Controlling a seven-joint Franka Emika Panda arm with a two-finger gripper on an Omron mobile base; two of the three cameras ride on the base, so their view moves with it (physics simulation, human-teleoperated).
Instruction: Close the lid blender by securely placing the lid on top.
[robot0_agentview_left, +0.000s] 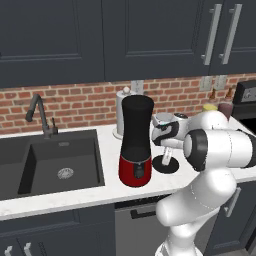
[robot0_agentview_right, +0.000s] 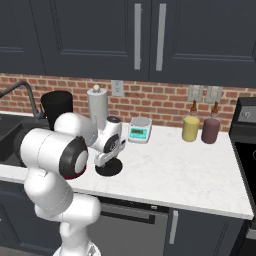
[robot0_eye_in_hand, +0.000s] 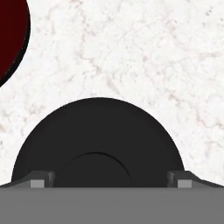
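The blender (robot0_agentview_left: 136, 145) stands upright on the white counter, a black jar with no cover on top over a red base (robot0_eye_in_hand: 11, 35). Its jar (robot0_agentview_right: 56, 107) is partly hidden behind my arm in the right base view. The lid (robot0_agentview_left: 166, 164) (robot0_agentview_right: 109, 167), a flat black disc (robot0_eye_in_hand: 98, 131), lies on the counter just right of the blender. My gripper (robot0_agentview_left: 166, 156) (robot0_agentview_right: 107, 159) (robot0_eye_in_hand: 111, 180) points straight down close over the lid, open. Its fingertips (robot0_eye_in_hand: 41, 180) stand wide apart on either side of the lid's centre knob, with nothing held.
A dark sink (robot0_agentview_left: 60, 160) with a faucet (robot0_agentview_left: 42, 117) lies left of the blender. Behind it stand a paper-towel roll (robot0_agentview_right: 97, 107) and a teal-fronted scale (robot0_agentview_right: 140, 129). Yellow (robot0_agentview_right: 190, 128) and maroon (robot0_agentview_right: 210, 130) canisters sit at the back right, and a stove (robot0_agentview_right: 246, 150) borders the counter's right end.
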